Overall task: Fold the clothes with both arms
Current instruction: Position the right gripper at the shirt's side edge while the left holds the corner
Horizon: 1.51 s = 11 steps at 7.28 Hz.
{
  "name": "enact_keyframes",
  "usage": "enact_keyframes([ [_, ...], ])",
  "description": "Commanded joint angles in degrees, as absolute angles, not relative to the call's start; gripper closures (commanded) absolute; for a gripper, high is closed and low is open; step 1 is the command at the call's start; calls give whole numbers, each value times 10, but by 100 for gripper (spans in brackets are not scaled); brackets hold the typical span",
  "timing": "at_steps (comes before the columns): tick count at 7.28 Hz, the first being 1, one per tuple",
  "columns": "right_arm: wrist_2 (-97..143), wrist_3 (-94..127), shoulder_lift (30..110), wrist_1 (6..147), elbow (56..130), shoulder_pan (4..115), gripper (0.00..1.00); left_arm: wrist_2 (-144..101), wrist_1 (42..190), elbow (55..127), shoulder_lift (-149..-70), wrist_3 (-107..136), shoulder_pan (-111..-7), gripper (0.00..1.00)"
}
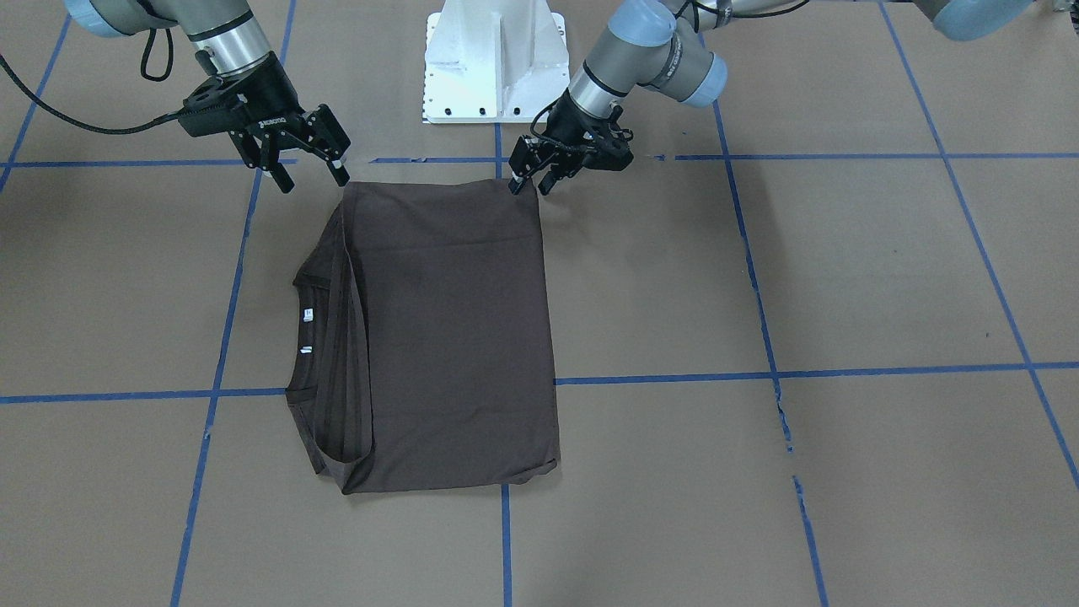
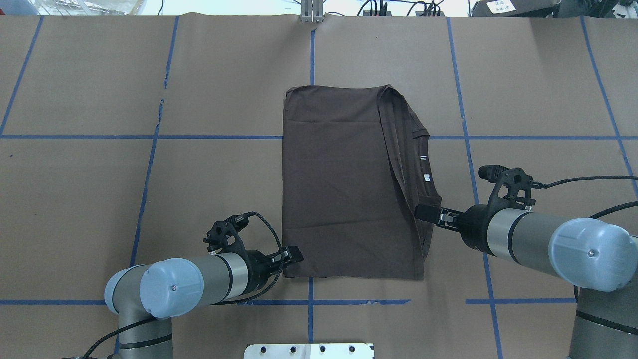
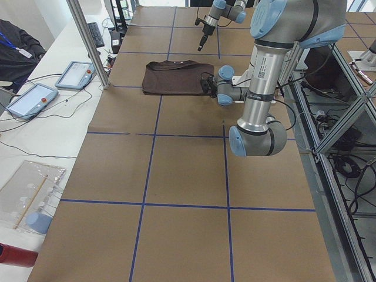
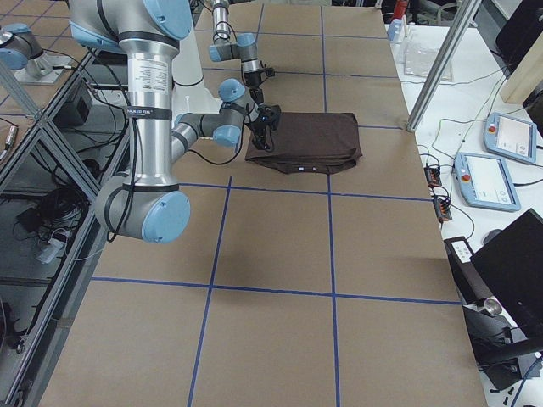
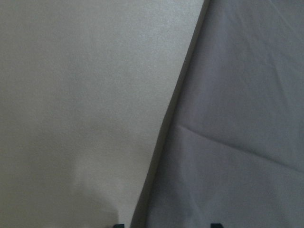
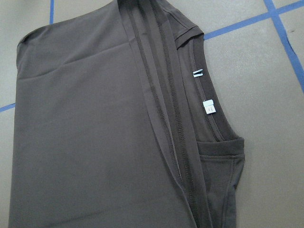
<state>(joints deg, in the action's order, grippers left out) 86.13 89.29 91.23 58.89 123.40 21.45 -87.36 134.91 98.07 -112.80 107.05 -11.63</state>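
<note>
The folded T-shirt [image 2: 344, 189] is laid flat on the table [image 2: 224, 75], toward the robot's edge. Soft, light, floppy handling is expected; the near corners should be pinched through every layer. By those corners the left claw [image 1: 528, 187] and right claw [image 1: 314, 182] are held open, nothing gripped.
</note>
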Motion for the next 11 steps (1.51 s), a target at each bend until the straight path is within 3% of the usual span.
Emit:
enact_keyframes([
  [1, 861, 893, 913, 589, 1233, 214, 0, -873, 1349, 980, -1129, 1071, -112, 32],
  [4, 860, 893, 916, 589, 1233, 214, 0, -872, 1350, 980, -1134, 1071, -108, 32],
  [6, 860, 893, 918, 589, 1232, 215, 0, -864, 1349, 980, -1136, 1079, -105, 50],
  [8, 860, 893, 918, 589, 1232, 215, 0, -857, 1350, 981, -1136, 1084, -102, 97],
  [11, 853, 898, 918, 596, 1224, 214, 1, -856, 1349, 983, -1136, 1084, -102, 100],
])
